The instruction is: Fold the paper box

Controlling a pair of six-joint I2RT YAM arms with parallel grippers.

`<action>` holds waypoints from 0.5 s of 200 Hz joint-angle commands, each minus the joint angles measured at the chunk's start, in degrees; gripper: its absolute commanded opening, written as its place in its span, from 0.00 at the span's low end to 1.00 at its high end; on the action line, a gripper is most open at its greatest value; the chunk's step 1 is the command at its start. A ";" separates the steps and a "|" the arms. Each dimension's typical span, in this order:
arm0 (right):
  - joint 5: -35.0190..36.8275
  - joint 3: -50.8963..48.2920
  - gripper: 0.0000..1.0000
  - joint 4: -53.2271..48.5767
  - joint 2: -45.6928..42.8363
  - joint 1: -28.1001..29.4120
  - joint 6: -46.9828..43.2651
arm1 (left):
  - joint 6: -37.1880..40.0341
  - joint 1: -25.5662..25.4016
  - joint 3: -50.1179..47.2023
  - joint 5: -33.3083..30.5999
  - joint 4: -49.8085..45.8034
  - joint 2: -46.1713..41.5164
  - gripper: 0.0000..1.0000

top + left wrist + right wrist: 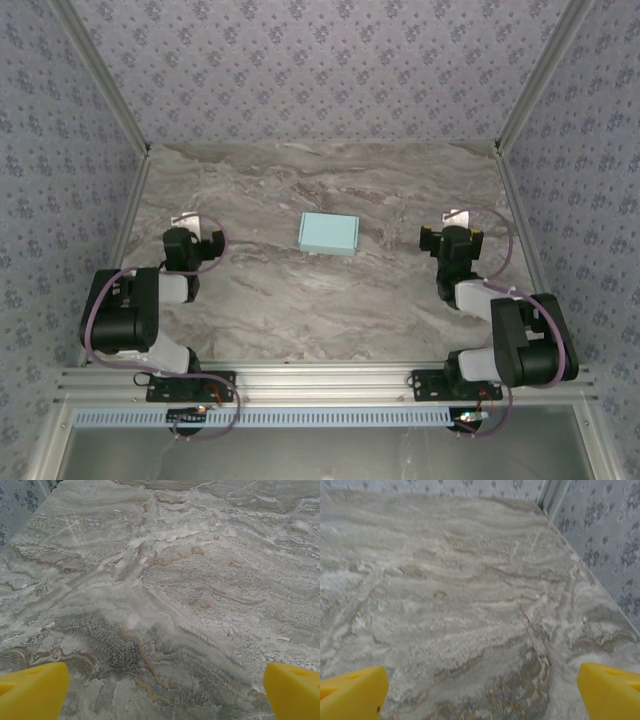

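Paper box [328, 233] is a pale blue small flat rectangular box, closed-looking, lying flat on the marble-pattern table [300, 310], slightly skewed, nothing touching it. Left gripper [192, 225] sits well apart to the left of the box, at about the same depth, just above the tabletop; in the left wrist view its [160, 695] yellow fingertips [32, 690] are spread wide with bare marble between them, so it is open and empty. Right gripper [455, 222] is well apart to the right of the box, mirrored pose; in the right wrist view it [480, 692] also has its fingertips [355, 690] spread wide, holding nothing. Floral-patterned walls [320, 70] stand behind and to both sides of the box.
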 commanded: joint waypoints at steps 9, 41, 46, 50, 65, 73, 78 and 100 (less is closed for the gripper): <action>-6.63 -2.45 0.99 11.68 5.21 -2.84 -1.18 | -0.48 -0.14 1.25 1.10 1.63 -0.30 0.99; -10.40 -0.20 0.99 10.64 9.47 -5.38 0.41 | -0.55 -0.12 1.25 1.00 1.61 -0.31 0.99; -10.47 -0.38 0.99 11.86 10.07 -5.55 0.57 | -0.47 -0.16 1.25 1.00 1.55 -0.31 0.99; -10.29 -0.15 0.99 11.25 9.92 -5.75 0.91 | -0.49 -0.13 1.25 1.00 1.58 -0.31 0.99; -11.11 0.06 0.99 10.98 9.94 -6.11 1.07 | -0.40 -0.14 1.27 0.86 1.56 -0.31 0.99; -11.25 0.29 0.99 9.94 9.70 -6.31 1.25 | -0.45 -0.12 1.25 0.89 1.54 -0.31 0.99; -11.24 0.15 0.99 10.46 9.89 -6.32 1.21 | -0.41 -0.16 1.25 0.92 1.54 -0.30 0.99; -11.23 0.15 0.99 10.25 9.72 -6.24 1.15 | -0.41 -0.15 1.32 0.91 1.54 -0.26 0.99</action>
